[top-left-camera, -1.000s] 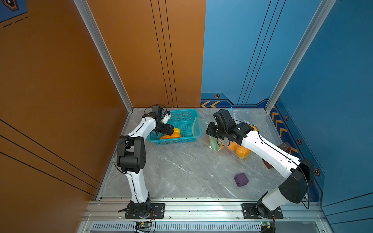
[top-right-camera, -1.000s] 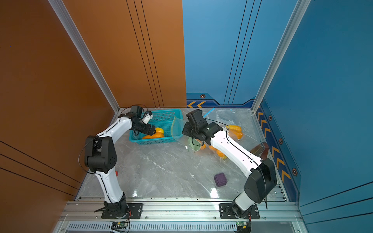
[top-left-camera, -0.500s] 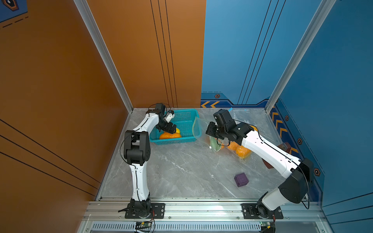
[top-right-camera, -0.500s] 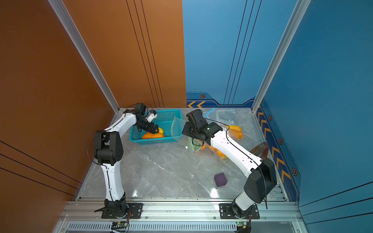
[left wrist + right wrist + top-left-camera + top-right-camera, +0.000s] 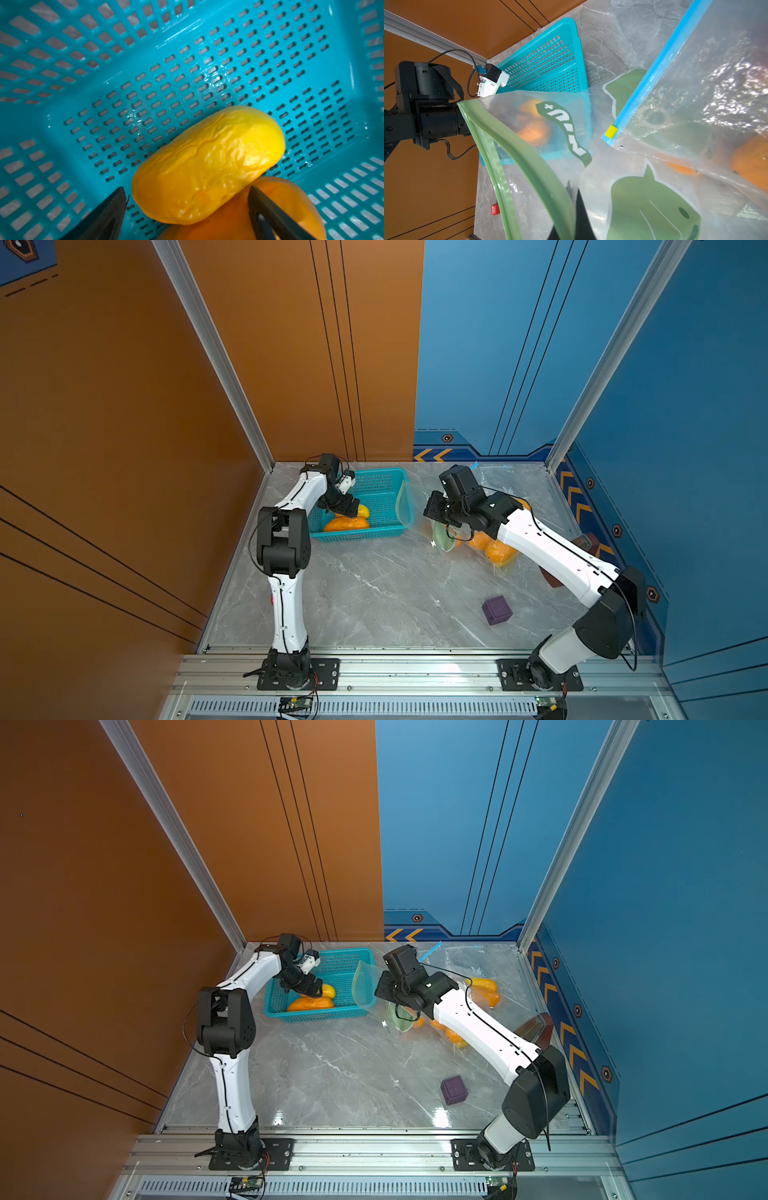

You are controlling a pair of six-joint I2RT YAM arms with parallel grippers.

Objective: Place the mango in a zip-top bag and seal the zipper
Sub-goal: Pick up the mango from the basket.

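Note:
A teal basket [image 5: 376, 486] [image 5: 337, 965] [image 5: 187, 72] at the back left holds a yellow mango [image 5: 207, 164] [image 5: 363, 511] lying behind an orange mango [image 5: 234, 224] [image 5: 347, 524]. My left gripper [image 5: 187, 189] [image 5: 347, 508] [image 5: 309, 986] is open, one finger on each side of the yellow mango, not touching it. My right gripper [image 5: 576, 199] [image 5: 436, 516] is shut on the rim of a clear zip-top bag with a green zipper [image 5: 529, 158] [image 5: 405, 508] [image 5: 363, 986]. The bag is lifted, with its mouth gaping towards the basket.
A second clear bag with a blue zipper [image 5: 654, 72] and yellow slider [image 5: 611, 132] lies behind, over orange fruit [image 5: 494, 549]. A purple cube [image 5: 496, 610] sits front right and a brown block [image 5: 584, 541] by the right wall. Walls close in the table's left, back and right.
My left arm has swung its elbow inward and upright while its gripper stayed over the mangoes in the basket. The right arm and the bag have not moved.

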